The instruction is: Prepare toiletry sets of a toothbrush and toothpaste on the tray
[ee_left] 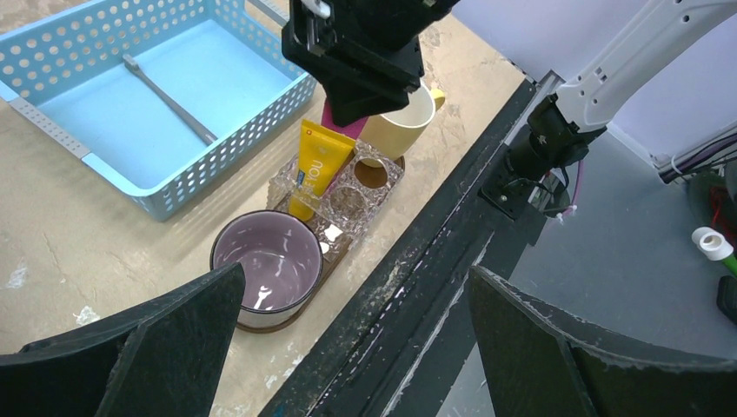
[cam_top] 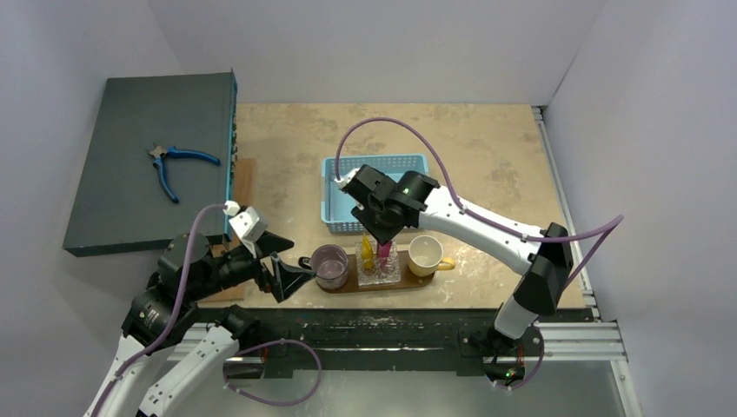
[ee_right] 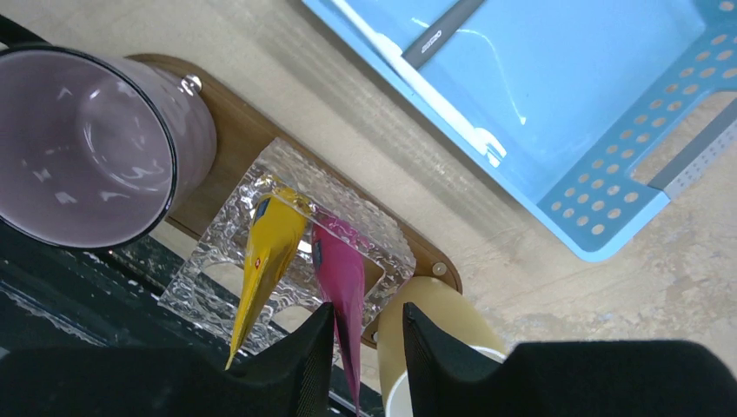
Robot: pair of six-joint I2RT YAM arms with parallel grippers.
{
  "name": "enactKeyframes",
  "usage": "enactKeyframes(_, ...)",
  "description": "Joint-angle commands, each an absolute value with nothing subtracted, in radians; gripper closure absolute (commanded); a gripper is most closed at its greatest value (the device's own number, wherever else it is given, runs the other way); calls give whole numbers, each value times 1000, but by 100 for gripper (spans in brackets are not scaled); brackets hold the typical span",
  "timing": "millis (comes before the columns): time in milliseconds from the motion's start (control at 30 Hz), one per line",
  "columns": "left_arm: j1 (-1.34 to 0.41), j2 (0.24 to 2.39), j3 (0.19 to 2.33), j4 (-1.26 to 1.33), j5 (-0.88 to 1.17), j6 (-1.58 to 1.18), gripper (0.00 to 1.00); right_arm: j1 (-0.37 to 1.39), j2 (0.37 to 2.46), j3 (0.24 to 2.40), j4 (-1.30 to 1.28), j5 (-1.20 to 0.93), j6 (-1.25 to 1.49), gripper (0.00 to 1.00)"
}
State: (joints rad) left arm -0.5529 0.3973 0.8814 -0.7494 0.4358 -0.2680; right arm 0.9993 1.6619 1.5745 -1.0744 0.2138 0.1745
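Observation:
The dark brown tray (cam_top: 408, 280) lies at the table's near edge and carries a clear glass holder (cam_top: 387, 273). The yellow toothpaste tube (ee_right: 269, 243) and the pink toothpaste tube (ee_right: 341, 278) stand upright in the holder. My right gripper (ee_right: 365, 356) hangs over the holder, jaws a little apart. The pink tube's flat end rises between them, against one finger and clear of the other. The slim greyish toothbrush (ee_left: 169, 100) lies in the blue basket (ee_left: 52, 52). My left gripper (ee_left: 356, 271) is wide open and empty beside the tray's left end.
A purple cup (cam_top: 330, 265) stands on the tray's left end and a cream cup (cam_top: 426, 254) on its right end. Blue-handled pliers (cam_top: 174, 165) lie on a dark grey slab at far left. A light wooden board (cam_top: 244, 181) lies beside the slab. A black rail (ee_left: 417, 261) runs along the table's near edge.

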Motion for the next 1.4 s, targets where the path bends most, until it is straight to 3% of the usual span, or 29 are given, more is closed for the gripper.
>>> enactKeyframes(0,-557,417,876,-729,423,-244,0,983,1618,1651,-1044,269,166,61)
enactKeyframes(267,-557,429,874,-734,408,-241,0,915,1573,1678,-893,261,160,49)
enactKeyframes(633,-557,459,868,-734,364,-232,0,811,1666,1708,-762,286,176,45)
enactKeyframes(733,-557,470,853,-718,356,-237,0,785,1696,1687,-725,275,178,40)
enactKeyframes(1200,-557,608,838,-710,256,-231,0,718,1950,1732,-612,205,246,41)
enactKeyframes(1367,-556,631,837,-717,274,-248,0,716,2046,1753,-564,219,307,45)
